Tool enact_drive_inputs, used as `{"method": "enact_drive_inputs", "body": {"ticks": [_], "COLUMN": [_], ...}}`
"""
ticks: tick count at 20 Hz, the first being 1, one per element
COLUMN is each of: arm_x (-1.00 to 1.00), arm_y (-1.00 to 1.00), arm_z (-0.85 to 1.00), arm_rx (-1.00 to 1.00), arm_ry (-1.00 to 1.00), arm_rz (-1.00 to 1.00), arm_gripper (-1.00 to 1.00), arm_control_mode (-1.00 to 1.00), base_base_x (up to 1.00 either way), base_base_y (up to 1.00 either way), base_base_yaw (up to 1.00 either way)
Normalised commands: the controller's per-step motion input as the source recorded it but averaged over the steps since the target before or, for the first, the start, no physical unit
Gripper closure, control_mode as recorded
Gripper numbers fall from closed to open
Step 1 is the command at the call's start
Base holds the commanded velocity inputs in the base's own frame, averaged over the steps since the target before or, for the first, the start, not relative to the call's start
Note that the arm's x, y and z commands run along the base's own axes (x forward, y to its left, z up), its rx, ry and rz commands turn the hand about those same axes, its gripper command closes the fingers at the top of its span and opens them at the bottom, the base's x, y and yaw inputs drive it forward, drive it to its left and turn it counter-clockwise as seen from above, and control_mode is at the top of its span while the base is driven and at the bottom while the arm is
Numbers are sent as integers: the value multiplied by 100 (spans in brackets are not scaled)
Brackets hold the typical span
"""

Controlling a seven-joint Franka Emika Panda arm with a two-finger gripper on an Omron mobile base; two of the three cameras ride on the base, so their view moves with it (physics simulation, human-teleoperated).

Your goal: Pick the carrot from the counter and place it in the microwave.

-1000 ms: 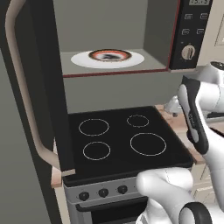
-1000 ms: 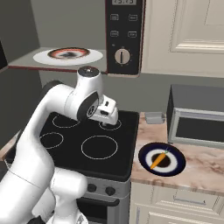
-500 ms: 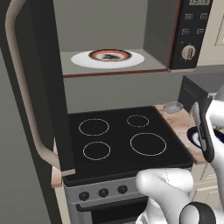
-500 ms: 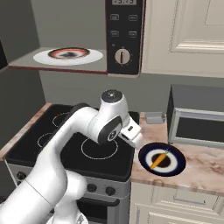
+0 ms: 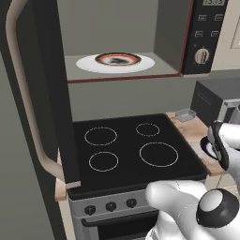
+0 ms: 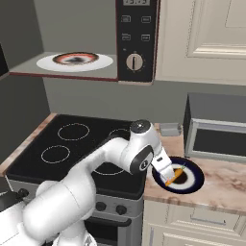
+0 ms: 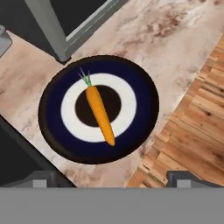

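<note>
Kitchen seen from the left base view: the black stove (image 5: 131, 152) fills the middle, with a narrow strip of tan counter (image 5: 199, 136) on its right, where a small grey tray (image 5: 185, 114) sits at the back. Above, the microwave (image 5: 117, 40) stands open, its door (image 5: 51, 93) swung far out to the left with the beige handle (image 5: 26, 93) running down it. The cavity is wide and free in front; a dish (image 5: 117, 59) rests on the white turntable (image 5: 89, 64). The arm covers the lower right, and the jaws are cut off at the right edge, so the plate shows only as a dark sliver there.

From the right base view, the counter (image 6: 226, 180) runs rightward from the stove (image 6: 72, 144) under a grey box appliance (image 6: 216, 129). A dark blue plate (image 6: 185, 178) lies near the counter's front edge, just in front of that appliance, and the carrot (image 6: 174, 176) lies on it. The jaws (image 6: 166, 172) hang at the plate's left rim, close above the carrot; whether they touch it is hard to make out. The microwave's panel (image 6: 136, 41) is at the top centre.

Hand view: the carrot (image 7: 99, 114) lies across the plate's (image 7: 52, 127) dark centre, leafy end toward the appliance (image 7: 65, 26). The two fingertips (image 7: 39, 179) stand wide apart at the bottom, nothing between them. Bare counter (image 7: 175, 52) surrounds the plate, whose near rim comes close to the counter edge, with wooden floor (image 7: 197, 144) beyond.
</note>
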Motion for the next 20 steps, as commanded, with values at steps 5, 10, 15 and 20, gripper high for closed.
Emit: {"method": "enact_drive_inputs", "body": {"ticks": [5, 10, 15, 20], "arm_x": [21, 17, 29, 29], "arm_y": [-51, -17, -1, 0], "arm_z": [-49, -30, -17, -15], "arm_rx": [0, 3, 3, 4], "arm_ry": [0, -3, 0, 0], "arm_rz": [-1, 5, 7, 5], "arm_gripper": [-100, -100, -100, -100], "arm_control_mode": [-100, -100, -100, -100], "base_base_x": [0, 0, 0, 0], "base_base_y": [0, 0, 0, 0], "base_base_yaw": [0, 0, 0, 0]}}
